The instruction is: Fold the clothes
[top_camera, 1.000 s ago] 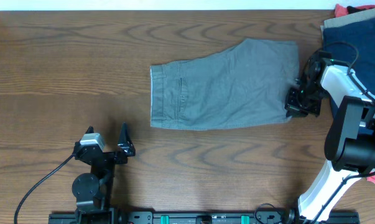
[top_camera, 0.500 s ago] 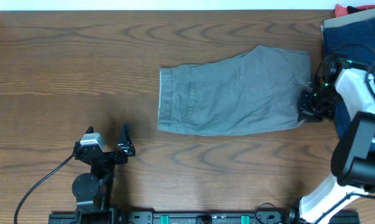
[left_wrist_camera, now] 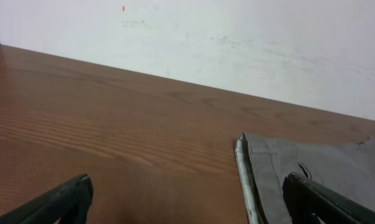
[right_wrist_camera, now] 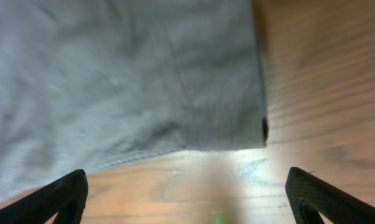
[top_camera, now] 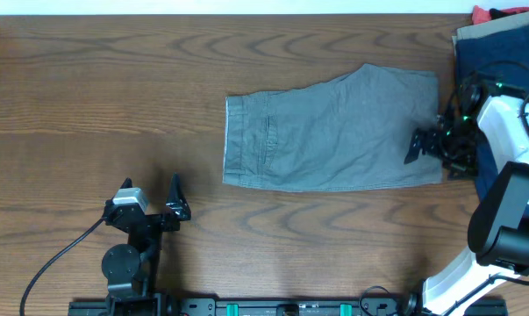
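The clothes, one pair of grey-olive shorts (top_camera: 334, 132), lie flat mid-table, waistband to the left and leg hems to the right. My right gripper (top_camera: 432, 151) hovers at the lower right hem, open and empty. In the right wrist view the shorts (right_wrist_camera: 112, 74) fill the top, their hem corner lying just ahead of the right gripper (right_wrist_camera: 187, 199), with bare wood between its fingers (right_wrist_camera: 56, 199). My left gripper (top_camera: 161, 200) stands open near the front left, away from the cloth. The left wrist view shows the waistband edge of the shorts (left_wrist_camera: 324, 165) beyond the open left gripper (left_wrist_camera: 187, 205).
A stack of navy blue shorts (top_camera: 501, 53) with tan cloth (top_camera: 479, 33) and a red garment (top_camera: 488, 13) sits at the back right corner, close behind the right arm. A black cable (top_camera: 58, 259) trails from the left arm's wrist.
The right gripper dragged the shorts a little to the right by the hem, then opened and let go. The left arm has not moved.
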Motion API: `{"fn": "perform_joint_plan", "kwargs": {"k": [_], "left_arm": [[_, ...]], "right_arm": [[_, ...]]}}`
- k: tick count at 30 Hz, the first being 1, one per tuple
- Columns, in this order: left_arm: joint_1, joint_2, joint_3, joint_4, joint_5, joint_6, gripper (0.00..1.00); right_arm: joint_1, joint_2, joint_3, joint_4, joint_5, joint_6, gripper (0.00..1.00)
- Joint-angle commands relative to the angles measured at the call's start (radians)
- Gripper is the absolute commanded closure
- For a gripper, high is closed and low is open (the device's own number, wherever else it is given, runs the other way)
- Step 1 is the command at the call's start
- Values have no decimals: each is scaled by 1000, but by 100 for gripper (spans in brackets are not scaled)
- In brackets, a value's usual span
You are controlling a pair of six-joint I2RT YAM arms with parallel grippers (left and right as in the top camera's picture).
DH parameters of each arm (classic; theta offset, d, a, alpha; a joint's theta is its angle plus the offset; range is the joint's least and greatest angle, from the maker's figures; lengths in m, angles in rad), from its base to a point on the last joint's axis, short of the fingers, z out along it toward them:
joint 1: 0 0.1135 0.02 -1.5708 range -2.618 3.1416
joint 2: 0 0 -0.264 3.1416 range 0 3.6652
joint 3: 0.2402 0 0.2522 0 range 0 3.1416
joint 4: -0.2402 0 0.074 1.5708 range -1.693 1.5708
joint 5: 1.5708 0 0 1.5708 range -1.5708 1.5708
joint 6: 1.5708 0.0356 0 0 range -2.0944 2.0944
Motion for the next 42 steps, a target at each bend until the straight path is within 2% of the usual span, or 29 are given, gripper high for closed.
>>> {"fn": "perform_joint_plan", "kwargs": {"k": [1,7,12,31,33,34,38,40,42], "left_arm": [[3,-1,-17,-34,10,17,2],[3,-1,-17,-34,10,17,2],[3,-1,-17,-34,10,17,2],[3,-1,-17,-34,10,17,2],[3,-1,-17,-31,61,-29,2],[3,0,-16,-28,118,-93,2],[3,-1,-16,-17,470,-443,2],[3,-1,-16,-23,590,-517,2],[3,0,-16,-29,652,-516,2]], "right_arm": [[-57,-73,105,11,-11,56,1],[-188,-94,234,87,-11,105,1],[-261,-93,235,130,-16,115,1],[-274,-93,235,127,-18,116,1],[-274,-93,235,127,-18,116,1],[-274,-93,235,127,-18,116,1],[-274,-93,235,127,-19,116,1],[-274,-93,235,127,-19,116,1],[-274,-93,235,127,-18,116,1]]}}
